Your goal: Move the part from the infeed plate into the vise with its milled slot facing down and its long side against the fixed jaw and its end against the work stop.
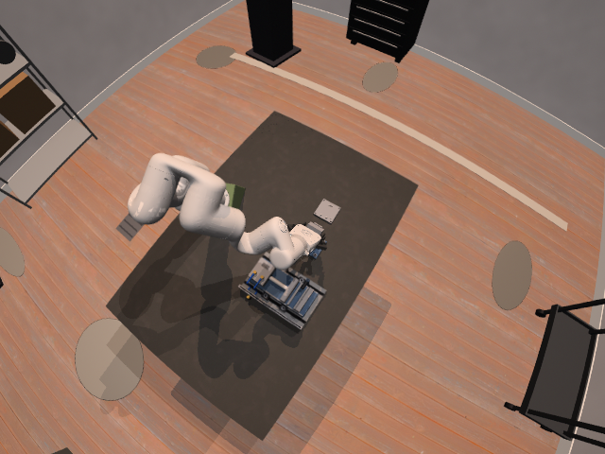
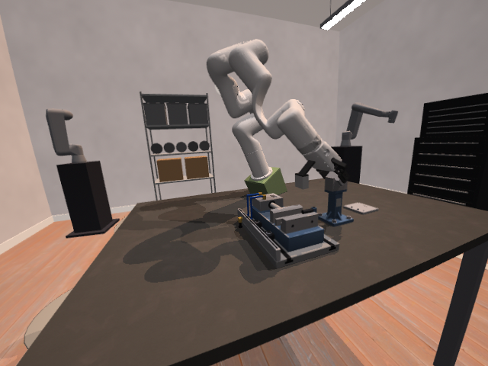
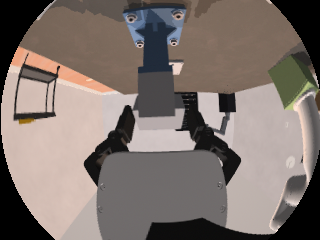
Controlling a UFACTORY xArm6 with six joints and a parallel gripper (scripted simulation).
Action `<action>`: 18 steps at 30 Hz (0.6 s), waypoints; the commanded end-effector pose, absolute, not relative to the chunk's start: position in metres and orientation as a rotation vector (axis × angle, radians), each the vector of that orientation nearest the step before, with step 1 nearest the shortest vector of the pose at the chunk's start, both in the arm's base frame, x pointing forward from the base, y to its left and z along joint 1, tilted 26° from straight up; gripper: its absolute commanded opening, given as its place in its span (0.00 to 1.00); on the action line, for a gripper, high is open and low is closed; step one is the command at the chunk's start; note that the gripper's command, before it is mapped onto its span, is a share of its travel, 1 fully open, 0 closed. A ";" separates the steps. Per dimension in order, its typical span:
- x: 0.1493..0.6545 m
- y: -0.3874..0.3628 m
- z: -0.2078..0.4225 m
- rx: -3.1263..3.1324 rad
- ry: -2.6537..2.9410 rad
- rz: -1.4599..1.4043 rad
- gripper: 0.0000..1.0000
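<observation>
The part is a grey block resting on top of the blue V-block, which stands between the vise and the infeed plate. It also shows in the exterior view on the V-block. My gripper is open, with a finger on each side of the part's near end, and nothing is gripped; it also shows in the exterior and top views. I cannot tell which way the milled slot faces. The infeed plate is bare. The vise stands open and holds nothing.
The arm's green base block stands behind the vise. The air cylinder with blue hoses is at the vise's far end. A shelf rack, a black cabinet and two other arms on pedestals stand off the table.
</observation>
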State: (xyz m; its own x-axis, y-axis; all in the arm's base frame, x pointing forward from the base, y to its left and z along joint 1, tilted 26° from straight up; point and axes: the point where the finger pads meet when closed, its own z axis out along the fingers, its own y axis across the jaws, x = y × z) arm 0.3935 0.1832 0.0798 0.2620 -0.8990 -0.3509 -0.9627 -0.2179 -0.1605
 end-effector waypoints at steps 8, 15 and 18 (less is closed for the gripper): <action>0.394 0.184 0.081 -2.196 1.699 0.257 0.89; 0.394 0.184 0.081 -2.196 1.699 0.257 0.00; 0.394 0.184 0.081 -2.196 1.699 0.257 0.00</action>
